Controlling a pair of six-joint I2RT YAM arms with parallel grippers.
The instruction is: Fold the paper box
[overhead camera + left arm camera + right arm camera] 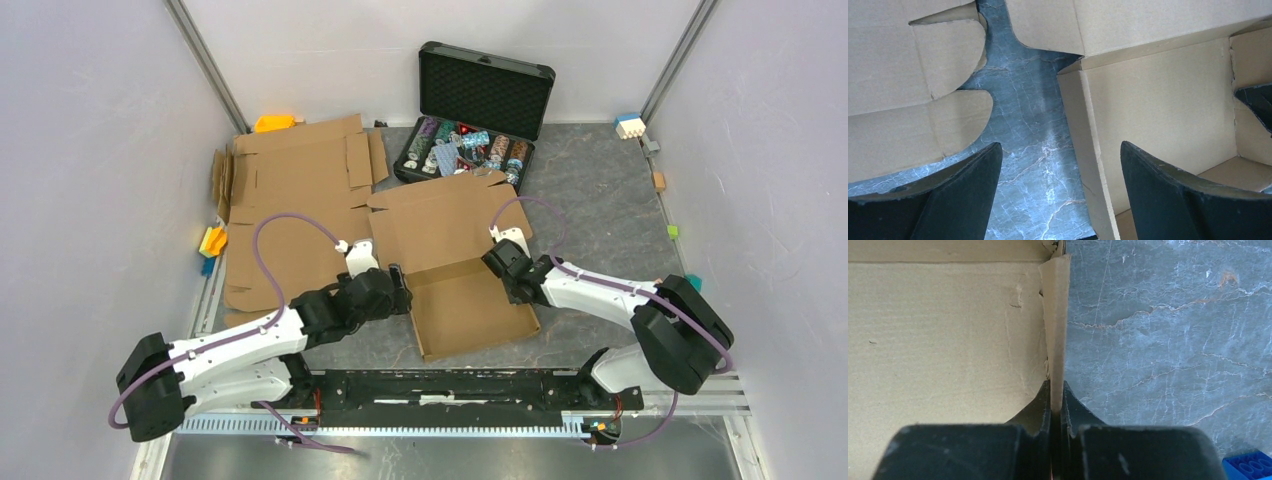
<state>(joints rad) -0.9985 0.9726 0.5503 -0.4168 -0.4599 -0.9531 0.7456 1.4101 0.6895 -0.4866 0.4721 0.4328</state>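
Currently located: the paper box (pixel 455 265) lies mid-worktop (pixel 600 200) between the 2 arms. Its tray part is half formed, and its lid panel lies flat, reaching toward the black case (pixel 470 110).
Right claw (pixel 1057 387): clenched on the upright right side wall of the box, pinching its top edge between both fingers.
Left claw (pixel 1059 150): released, jaws wide, straddling the left side wall, with 1 finger over bare worktop and 1 inside the tray. No contact is visible.
Risk 1: the box is restrained at 1 thin edge only. A sideways pull by the right claw would likely drag or swivel the whole box rather than fold it.
Risk 2: the pinch is narrow. Twisting there could crease the wall off its score line or tear the corner, which looks rumpled.
Risk 3: the left wall is unheld and may drop outward before the left claw closes on it.
Risk 4: spare cardboard sheets (pixel 300 190) lie just beside the left claw. Its outer finger could snag a flap and shift them.
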